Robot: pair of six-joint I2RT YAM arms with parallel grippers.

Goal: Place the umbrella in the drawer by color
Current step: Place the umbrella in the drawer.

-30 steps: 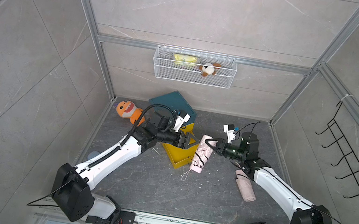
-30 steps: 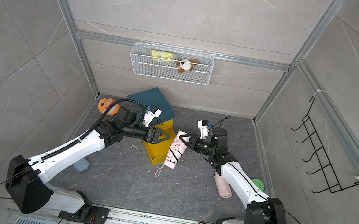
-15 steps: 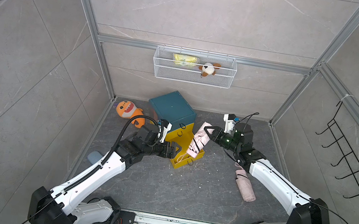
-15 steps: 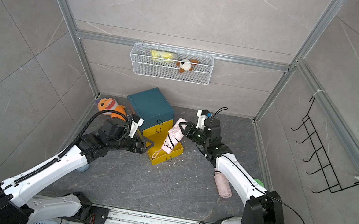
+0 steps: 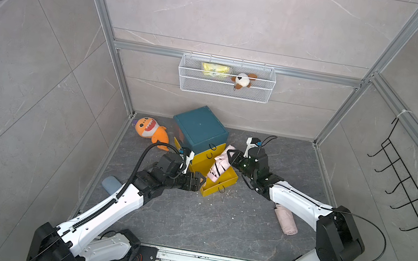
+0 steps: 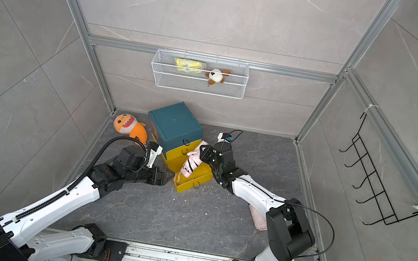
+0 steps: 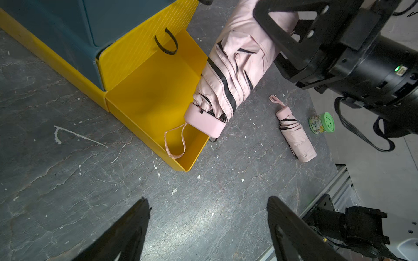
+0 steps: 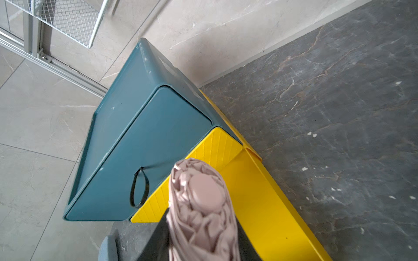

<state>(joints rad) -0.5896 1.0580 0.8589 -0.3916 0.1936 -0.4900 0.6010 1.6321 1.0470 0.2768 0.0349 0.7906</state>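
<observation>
A folded pink umbrella hangs tilted over the open yellow drawer, and my right gripper is shut on its upper end. In the left wrist view the umbrella has its handle end low at the drawer's side wall, with the strap dangling inside. The right wrist view looks down the umbrella's cap between the jaws of the right gripper. My left gripper stands open and empty by the drawer's front corner, its fingers over bare floor. A second pink umbrella lies on the floor under the right arm.
The teal cabinet above the yellow drawers has its teal drawer closed. An orange shark plush lies at the back left and a grey-blue cylinder by the left wall. A green-lidded jar stands near the second umbrella. A wire basket hangs on the back wall.
My left gripper has drawn back from the drawer toward the near side. My right gripper has carried the umbrella over the open yellow drawer and lowered its handle end.
</observation>
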